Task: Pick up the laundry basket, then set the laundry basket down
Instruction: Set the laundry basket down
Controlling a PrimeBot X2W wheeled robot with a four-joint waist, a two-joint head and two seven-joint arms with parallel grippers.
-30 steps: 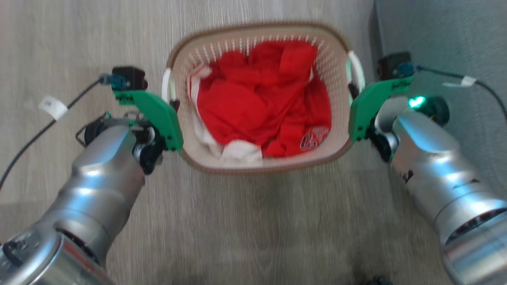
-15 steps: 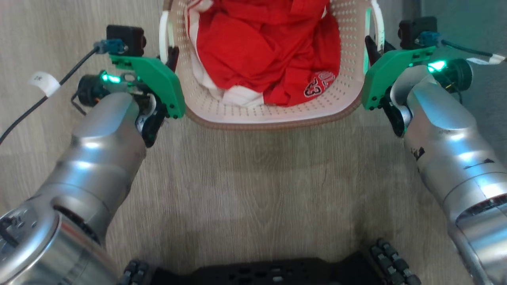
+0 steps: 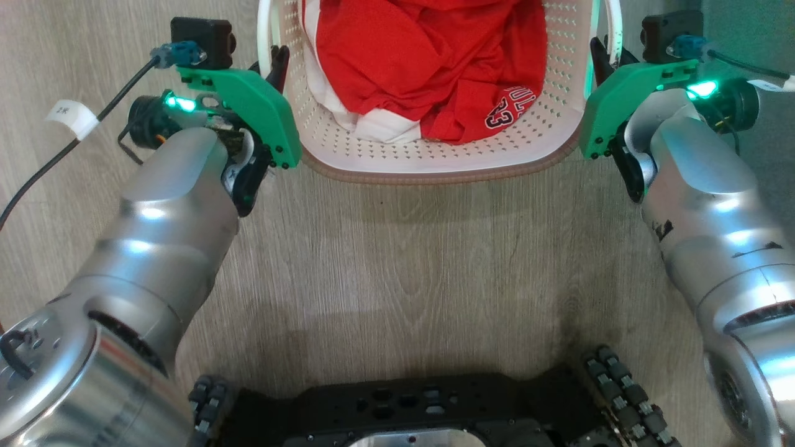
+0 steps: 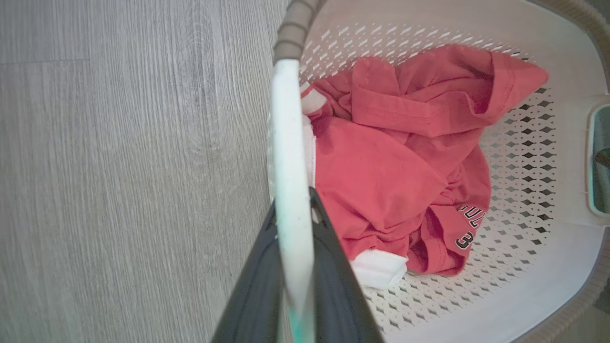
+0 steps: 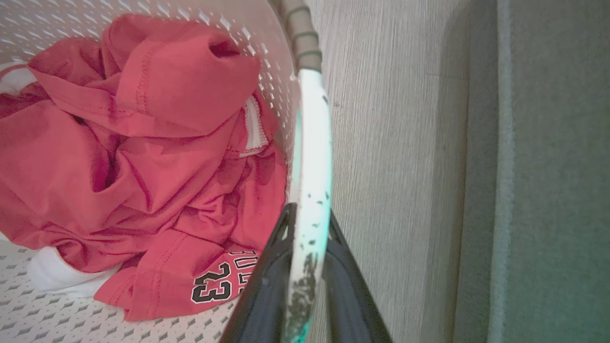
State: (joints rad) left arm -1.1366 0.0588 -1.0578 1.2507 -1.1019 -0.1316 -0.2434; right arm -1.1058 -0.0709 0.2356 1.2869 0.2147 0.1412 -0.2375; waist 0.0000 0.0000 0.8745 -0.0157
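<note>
laundry basket (image 3: 435,156) holds red jersey (image 3: 428,56)

Bright, even overhead light: you get glare streaks on left forearm (image 3: 155,211) and right forearm (image 3: 714,205), soft shadow on wood floor (image 3: 397,261). Wrist views softer: dark fingers (image 4: 252,295), basket handle (image 4: 288,143) out of focus nr lens.

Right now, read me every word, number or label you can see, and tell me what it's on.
"23": on the red jersey in the laundry basket.
"UL": part of the lettering above that number; the rest is lost in folds.
White cable tag: print too small to read.
</note>
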